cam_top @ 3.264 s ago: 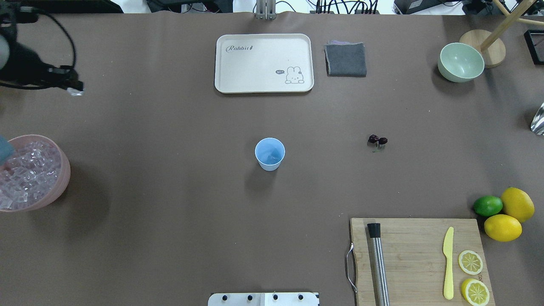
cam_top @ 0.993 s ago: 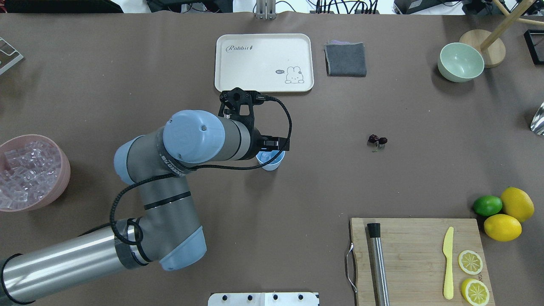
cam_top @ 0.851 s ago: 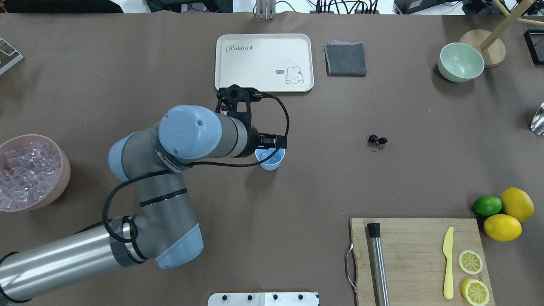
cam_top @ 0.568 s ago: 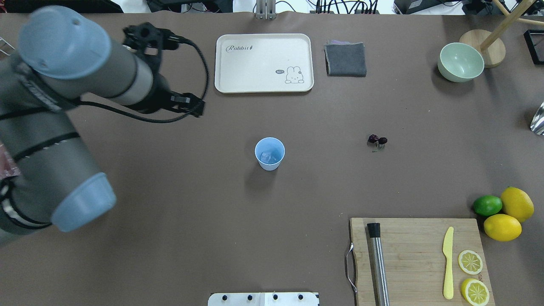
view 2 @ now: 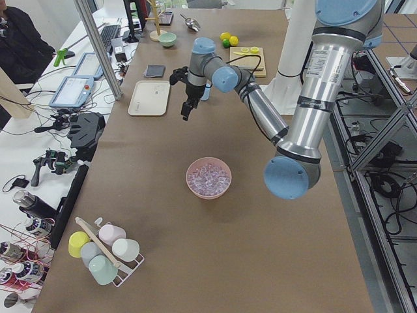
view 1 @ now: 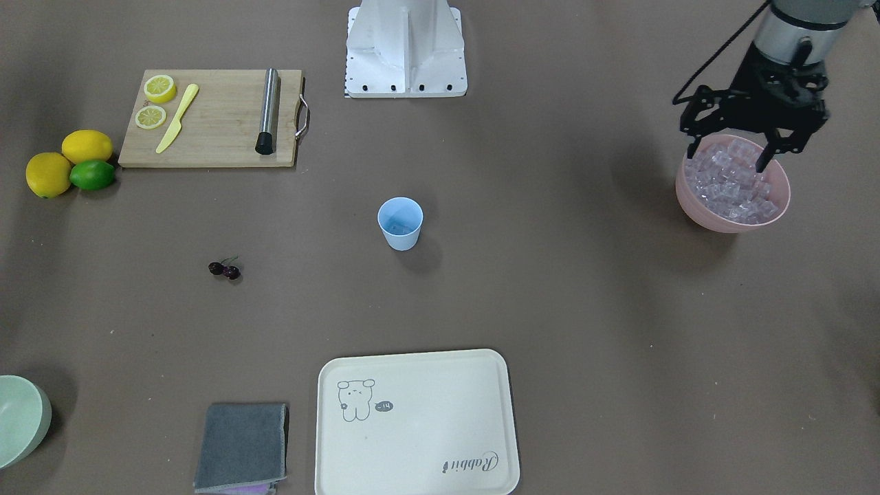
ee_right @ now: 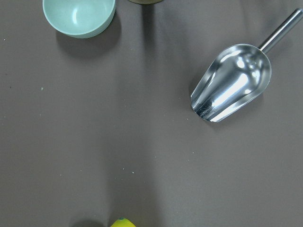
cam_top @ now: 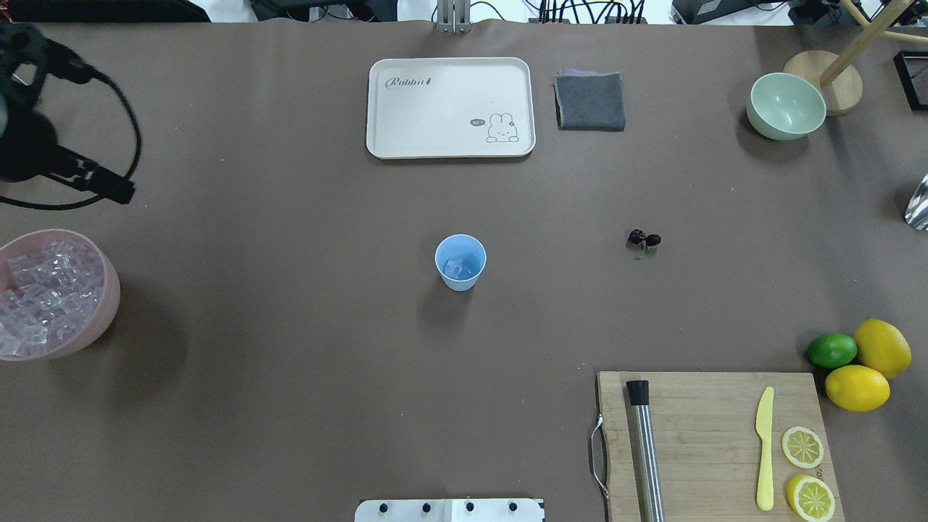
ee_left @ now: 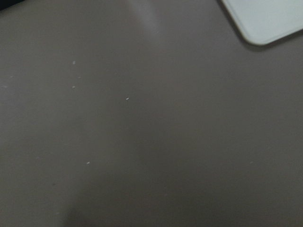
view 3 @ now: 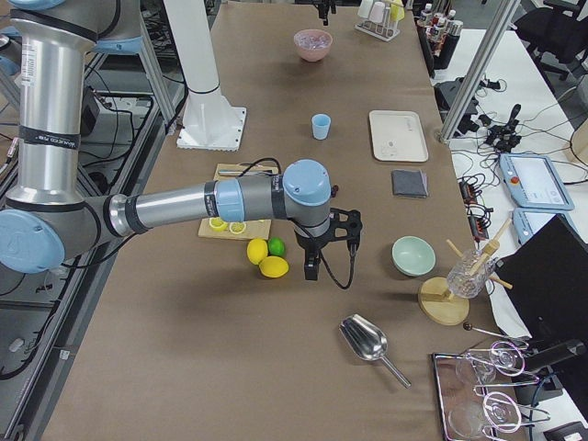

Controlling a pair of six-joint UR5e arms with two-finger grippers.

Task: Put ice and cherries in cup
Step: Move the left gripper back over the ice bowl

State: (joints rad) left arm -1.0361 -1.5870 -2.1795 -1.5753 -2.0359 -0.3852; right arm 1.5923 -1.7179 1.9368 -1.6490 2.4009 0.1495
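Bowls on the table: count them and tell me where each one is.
2. The pink bowl, full of ice, is at the robot's left edge; the pale green bowl is far right.

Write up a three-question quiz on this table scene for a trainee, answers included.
1. True or false: the cherries already lie in the blue cup.
2. What holds the pile of ice? A. the pink bowl B. the green bowl C. the tray
3. Fill in: the left gripper has its jaws ____.
Key: 1 false, they lie on the table, apart from the cup; 2 A; 3 open.
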